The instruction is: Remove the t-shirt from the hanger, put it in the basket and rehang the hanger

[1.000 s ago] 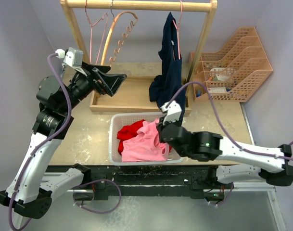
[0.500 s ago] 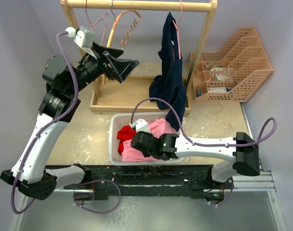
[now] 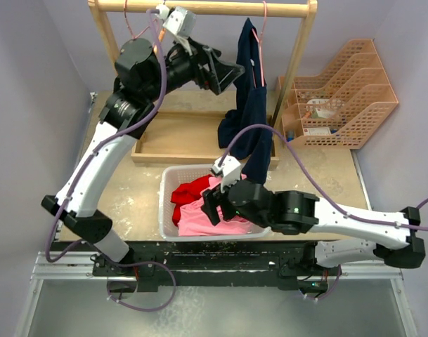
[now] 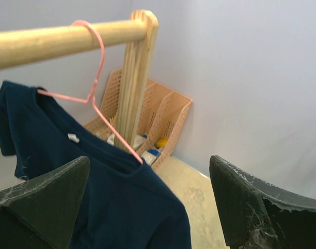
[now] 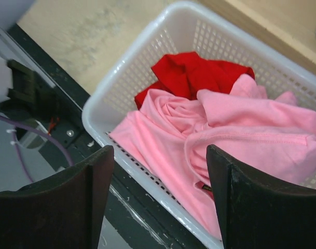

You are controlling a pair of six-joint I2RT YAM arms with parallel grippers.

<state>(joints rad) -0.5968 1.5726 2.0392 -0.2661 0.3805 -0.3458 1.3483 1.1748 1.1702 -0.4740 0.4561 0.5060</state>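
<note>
Left gripper [image 3: 235,71], jaws wide and empty, is up by the rail [image 3: 221,8], t-shirt [image 3: 250,116] hanging straight down just ahead; right gripper [image 3: 210,203], wide too, sits low over the basket [image 3: 163,203]

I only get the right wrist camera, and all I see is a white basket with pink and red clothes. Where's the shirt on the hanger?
Observer: Beyond the basket, a navy t-shirt hangs on a pink hanger hooked over the wooden rail.
Operator: Is the other arm holding it?
Observer: No. The left gripper is open, up close to the shirt's top, not gripping it.
Operator: What's next to the rack?
Observer: A peach file organizer stands on the table at the rack's right side.
</note>
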